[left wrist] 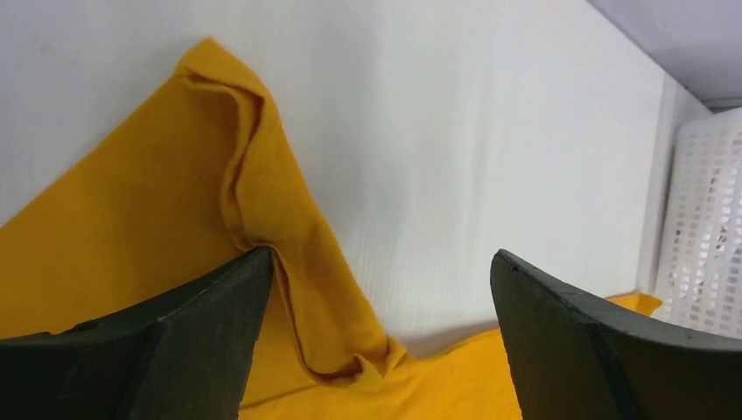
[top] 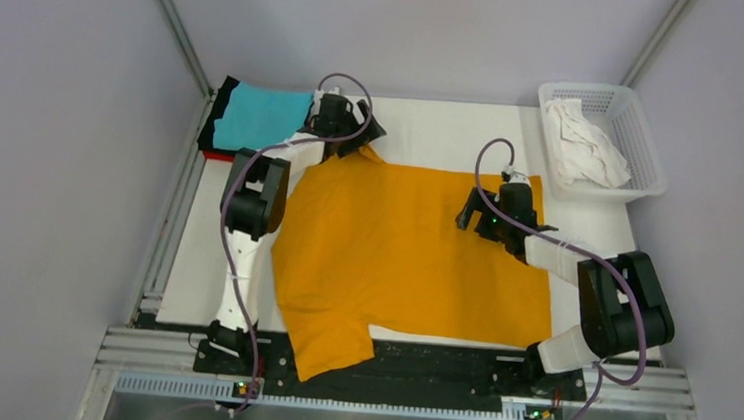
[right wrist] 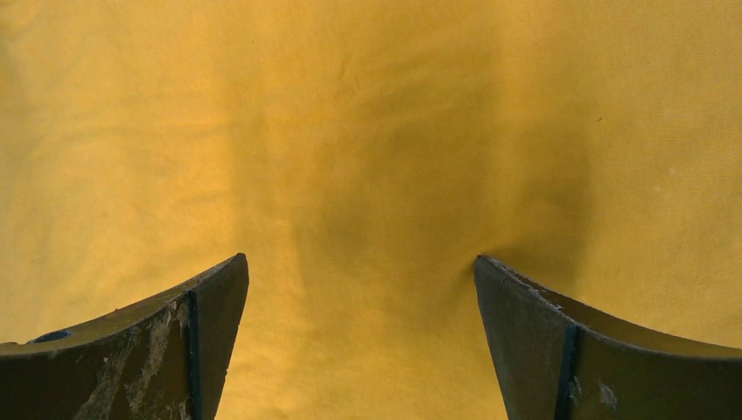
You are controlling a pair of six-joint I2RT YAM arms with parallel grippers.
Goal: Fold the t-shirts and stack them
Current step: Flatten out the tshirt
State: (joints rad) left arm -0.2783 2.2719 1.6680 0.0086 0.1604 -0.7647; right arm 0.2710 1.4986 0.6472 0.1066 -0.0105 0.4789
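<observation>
Orange-yellow shirt (top: pixel 415 254) spread flat, both grippers open above it

One sleeve hangs over the near edge of the white table (top: pixel 435 125). The right gripper (right wrist: pixel 361 262) hovers with jaws spread over the shirt's right side. The left gripper (left wrist: pixel 381 262), jaws also spread, straddles a rumpled far-left corner. Far left lies a folded cyan shirt (top: pixel 260 116). Far right, a basket (top: pixel 644 141) holds a white shirt (top: pixel 579 141).

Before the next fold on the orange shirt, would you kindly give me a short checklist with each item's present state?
1. Left gripper open: ok.
2. Right gripper open over the orange shirt: ok.
3. Orange shirt flat: not ok, the corner at the left gripper is curled over.
4. Right fingertips touching cloth: cannot tell.
5. White shirt inside the basket, off the orange shirt: ok.
</observation>
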